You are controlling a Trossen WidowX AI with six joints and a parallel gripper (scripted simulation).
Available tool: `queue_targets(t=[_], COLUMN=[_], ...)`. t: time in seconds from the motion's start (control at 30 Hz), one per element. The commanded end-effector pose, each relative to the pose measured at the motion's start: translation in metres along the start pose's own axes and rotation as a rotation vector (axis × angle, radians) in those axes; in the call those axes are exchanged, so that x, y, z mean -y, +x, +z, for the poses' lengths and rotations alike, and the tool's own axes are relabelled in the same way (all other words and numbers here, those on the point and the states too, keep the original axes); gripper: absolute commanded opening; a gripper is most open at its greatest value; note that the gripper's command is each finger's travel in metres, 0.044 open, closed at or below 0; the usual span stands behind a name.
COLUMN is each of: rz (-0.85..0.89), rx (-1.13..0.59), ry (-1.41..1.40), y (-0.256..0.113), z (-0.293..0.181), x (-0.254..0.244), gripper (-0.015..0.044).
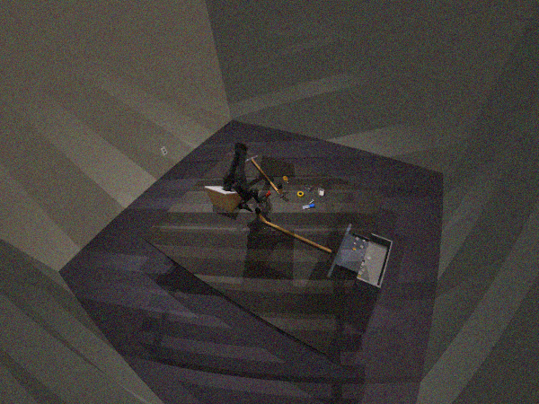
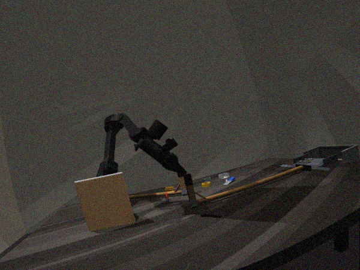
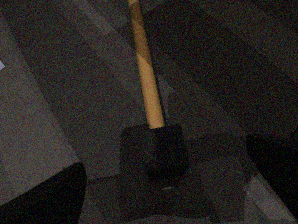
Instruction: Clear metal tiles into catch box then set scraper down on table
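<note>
The long scraper's wooden handle lies across the table, its far end at the near side of the steel bench plate. Its near end has an upright dark grip block. My gripper is open and empty, pointing down at the block, with one finger on each side of it in the wrist view. Several small tiles, one of them orange, lie on the plate. A few pale pieces show in or near the catch box. Dim light blurs the tiles.
A tan board stands near the arm's base. A shorter wooden-handled tool lies behind. A yellow ring, a blue-handled tool and a white item lie farther along.
</note>
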State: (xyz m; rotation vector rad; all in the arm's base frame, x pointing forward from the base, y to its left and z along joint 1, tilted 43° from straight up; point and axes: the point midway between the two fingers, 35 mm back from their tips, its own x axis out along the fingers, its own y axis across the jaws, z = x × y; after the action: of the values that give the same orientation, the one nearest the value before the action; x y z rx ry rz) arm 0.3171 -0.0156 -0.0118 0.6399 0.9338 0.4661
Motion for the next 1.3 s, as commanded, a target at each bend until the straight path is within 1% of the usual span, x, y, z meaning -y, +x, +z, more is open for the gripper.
queue_targets(t=[0.0,0.17,0.6,0.7,1.1,1.27], rz=[-0.011,-0.012,-0.011,-0.010,-0.010,-0.009], rx=[-0.061,-0.073,-0.051,-0.048,-0.048,-0.048], ry=[-0.009,-0.012,-0.016,-0.016,-0.016,-0.016], y=[0.011,0.011,-0.032,-0.037,-0.010,-0.006], z=[-0.015,-0.017,0.006,0.008,-0.015,-0.018], x=[0.000,0.000,0.000,-0.001,0.000,0.000], gripper=[0.0440,0.0440,0.0440,0.0440,0.0440,0.0440])
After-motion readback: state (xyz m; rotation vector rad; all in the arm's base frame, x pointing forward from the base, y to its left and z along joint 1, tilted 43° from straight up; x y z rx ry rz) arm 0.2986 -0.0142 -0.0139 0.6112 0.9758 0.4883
